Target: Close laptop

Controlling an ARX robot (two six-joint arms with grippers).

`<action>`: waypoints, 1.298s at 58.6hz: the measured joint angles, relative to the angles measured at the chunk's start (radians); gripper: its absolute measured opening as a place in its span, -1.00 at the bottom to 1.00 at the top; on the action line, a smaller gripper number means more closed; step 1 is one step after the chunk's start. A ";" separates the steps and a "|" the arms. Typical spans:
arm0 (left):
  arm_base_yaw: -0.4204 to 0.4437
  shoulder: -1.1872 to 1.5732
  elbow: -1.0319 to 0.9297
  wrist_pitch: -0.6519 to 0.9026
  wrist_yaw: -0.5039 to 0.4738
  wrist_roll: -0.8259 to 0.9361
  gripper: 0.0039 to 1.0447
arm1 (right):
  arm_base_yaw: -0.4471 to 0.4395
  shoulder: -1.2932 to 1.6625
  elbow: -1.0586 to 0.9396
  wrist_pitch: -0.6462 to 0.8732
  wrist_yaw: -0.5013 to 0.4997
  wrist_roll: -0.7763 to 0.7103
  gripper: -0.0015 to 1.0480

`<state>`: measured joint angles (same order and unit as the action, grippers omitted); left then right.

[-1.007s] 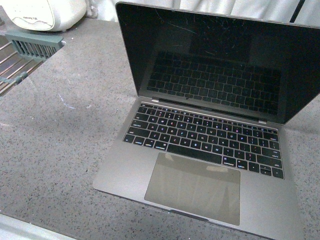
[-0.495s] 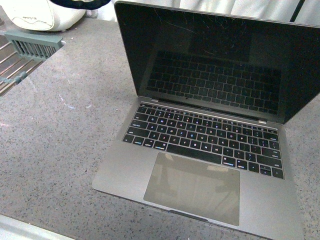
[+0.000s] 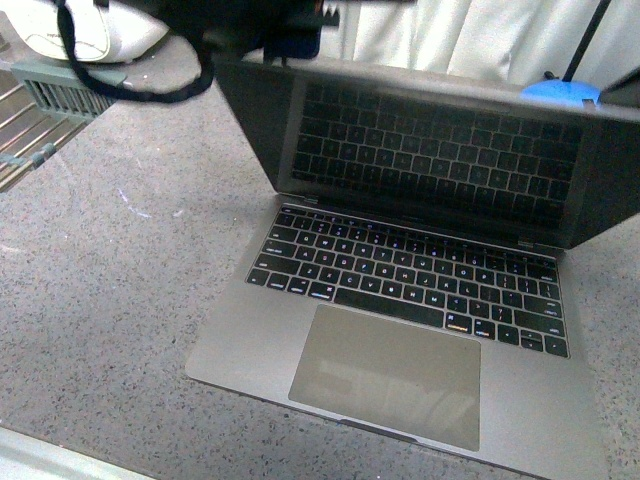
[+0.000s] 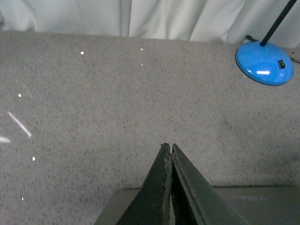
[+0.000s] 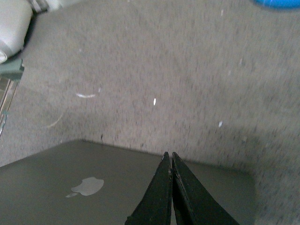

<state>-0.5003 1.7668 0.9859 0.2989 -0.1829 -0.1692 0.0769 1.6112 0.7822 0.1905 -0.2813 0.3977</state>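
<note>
Tipping: the laptop (image 3: 400,350) lid leans further forward than a moment ago.
Grippers: left gripper (image 4: 170,149) and right gripper (image 5: 169,157) both clenched, empty, at the lid's back.
Laptop: on the grey surface (image 3: 110,290), half shut.
Meaning: closing looks under way.

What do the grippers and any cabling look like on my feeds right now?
The two match. The left gripper and right gripper each have two long, matte black fingers tapering to thin wedge tips. In the front view, the arm is black and blurred, with a thick black cable looping off it.
</note>
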 joint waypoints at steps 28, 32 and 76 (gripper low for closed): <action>0.017 -0.080 -0.363 0.042 -0.005 -0.151 -0.93 | 0.182 -0.002 -0.315 0.071 -0.055 0.331 -0.98; 0.023 -0.081 -0.397 0.055 -0.002 -0.174 -0.93 | 0.199 0.013 -0.341 0.069 -0.057 0.357 -0.98; 0.343 -0.683 -0.595 0.127 0.002 -0.154 -0.93 | 0.216 -0.642 -0.517 0.102 0.571 -0.153 -0.98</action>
<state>-0.1570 1.0840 0.3908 0.4255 -0.1810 -0.3229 0.2928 0.9691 0.2649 0.2928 0.2893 0.2451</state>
